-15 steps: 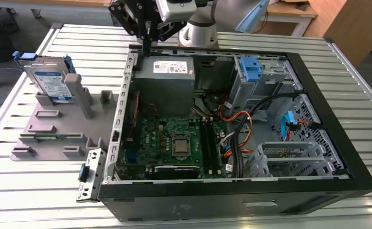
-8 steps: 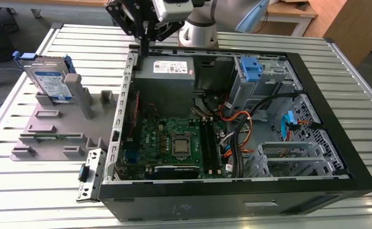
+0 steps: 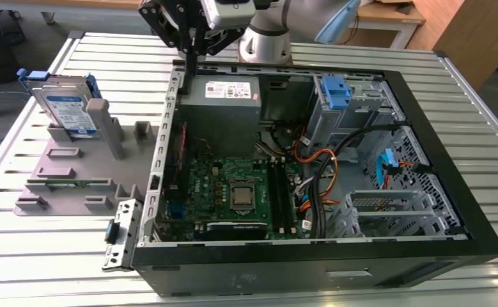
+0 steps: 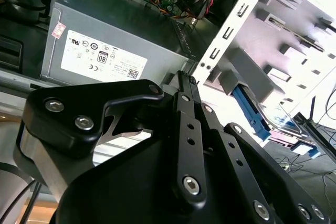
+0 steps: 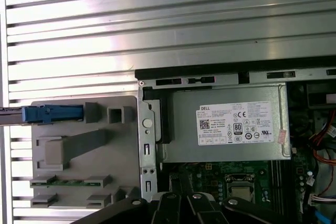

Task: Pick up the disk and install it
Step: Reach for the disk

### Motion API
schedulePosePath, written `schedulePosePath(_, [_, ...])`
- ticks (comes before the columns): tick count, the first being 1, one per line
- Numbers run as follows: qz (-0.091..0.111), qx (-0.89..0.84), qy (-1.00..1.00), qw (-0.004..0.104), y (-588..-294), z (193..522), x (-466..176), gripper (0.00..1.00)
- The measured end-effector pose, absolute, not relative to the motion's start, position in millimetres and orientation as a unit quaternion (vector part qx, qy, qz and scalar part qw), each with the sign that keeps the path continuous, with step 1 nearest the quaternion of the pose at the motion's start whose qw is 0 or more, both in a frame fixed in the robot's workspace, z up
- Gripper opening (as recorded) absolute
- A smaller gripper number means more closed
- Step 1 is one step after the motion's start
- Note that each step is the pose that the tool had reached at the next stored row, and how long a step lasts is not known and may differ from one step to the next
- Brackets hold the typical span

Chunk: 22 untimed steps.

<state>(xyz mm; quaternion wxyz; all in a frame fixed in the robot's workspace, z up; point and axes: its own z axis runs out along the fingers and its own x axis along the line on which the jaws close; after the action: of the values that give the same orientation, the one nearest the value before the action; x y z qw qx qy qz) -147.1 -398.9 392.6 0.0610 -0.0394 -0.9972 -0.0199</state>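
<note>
The disk (image 3: 66,106) is a silver drive with a white-and-blue label in a blue bracket. It stands on edge in a grey fixture (image 3: 78,173) at the exterior view's left, outside the computer case. In the first wrist view I see it edge-on as a blue strip (image 5: 52,114); the second wrist view shows part of it (image 4: 251,109) behind the fixture's posts. My gripper (image 3: 192,69) hangs over the case's back wall by the power supply, well to the right of the disk. Its fingers (image 4: 184,85) lie together, shut with nothing between them.
The open black computer case (image 3: 453,192) holds a grey power-supply box (image 3: 223,96), a green motherboard (image 3: 236,192), cables and a drive cage with a blue latch (image 3: 335,93). Everything rests on a slatted metal table (image 3: 27,256).
</note>
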Motion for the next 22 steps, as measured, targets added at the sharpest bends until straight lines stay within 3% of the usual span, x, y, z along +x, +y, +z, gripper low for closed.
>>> schedulePosePath(22, [-0.020, -0.039, -0.997, 0.061, -398.9, 392.6, -155.0, 0.11])
